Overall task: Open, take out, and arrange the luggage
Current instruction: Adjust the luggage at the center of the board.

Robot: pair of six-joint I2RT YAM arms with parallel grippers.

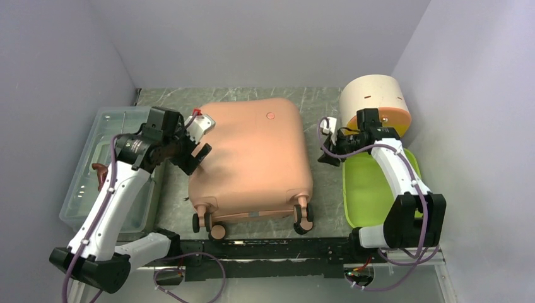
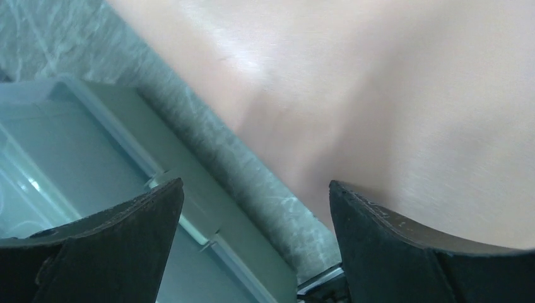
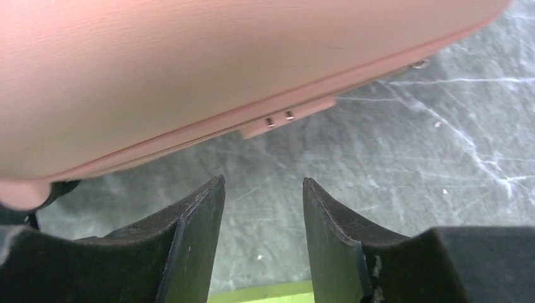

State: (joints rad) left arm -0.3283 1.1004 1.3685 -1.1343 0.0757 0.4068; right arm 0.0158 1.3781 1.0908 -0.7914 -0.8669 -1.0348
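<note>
The luggage (image 1: pixel 252 158) is a large salmon-pink hard-shell suitcase lying flat and closed in the middle of the table, wheels (image 1: pixel 303 218) toward the arms. My left gripper (image 1: pixel 197 158) hovers over its left edge, jaws wide open and empty. In the left wrist view the left gripper (image 2: pixel 255 183) straddles the strip of table between the pink shell (image 2: pixel 378 95) and the bin. My right gripper (image 1: pixel 327 154) sits just off the suitcase's right side, low over the table. It is open with nothing between its fingers (image 3: pixel 264 179), facing the shell's seam (image 3: pixel 277 120).
A clear plastic bin (image 1: pixel 94 177) stands left of the suitcase with a brown item (image 1: pixel 98 170) inside. A lime-green tray (image 1: pixel 366 189) lies at the right, under the right arm. A round cream-and-orange container (image 1: pixel 375 101) sits behind it. Walls close in on three sides.
</note>
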